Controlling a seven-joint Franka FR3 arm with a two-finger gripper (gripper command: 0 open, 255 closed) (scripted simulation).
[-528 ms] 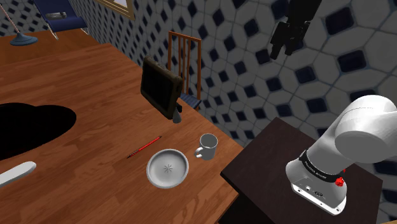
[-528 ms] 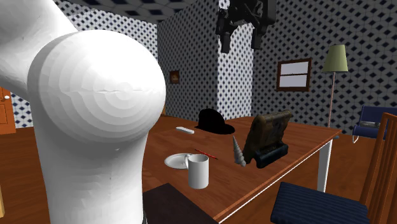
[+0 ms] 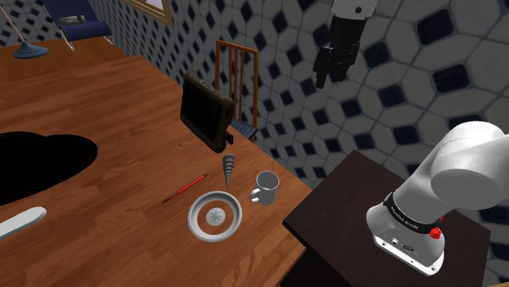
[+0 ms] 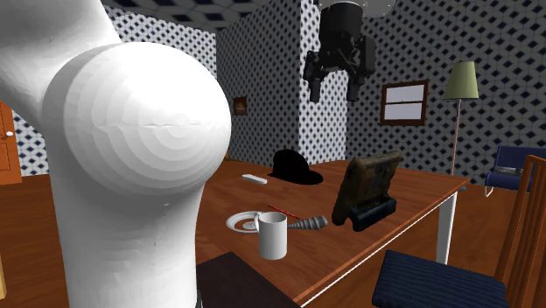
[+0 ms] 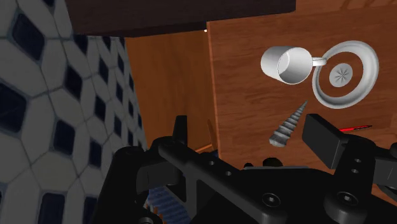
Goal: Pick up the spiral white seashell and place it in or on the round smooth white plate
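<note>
Shoulder view: seashell (image 3: 227, 168) on table (image 3: 122, 122) just beside plate (image 3: 196, 209) and mug (image 3: 266, 187)

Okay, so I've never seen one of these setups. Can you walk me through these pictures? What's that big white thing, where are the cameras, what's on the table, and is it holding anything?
The big white thing is a robot arm standing on a dark box. At its end is a black two-fingered claw, raised high above a wooden table.

One picture looks down from beside the arm's stand. Another is taken right next to the arm, so its white body looms in front. The third comes from a camera on the claw itself, looking down.

On the table are a round white plate, a mug, a spiral seashell lying on its side near both, a red pencil, a dark frame and a black hat.

The claw is open and holds nothing.
</note>
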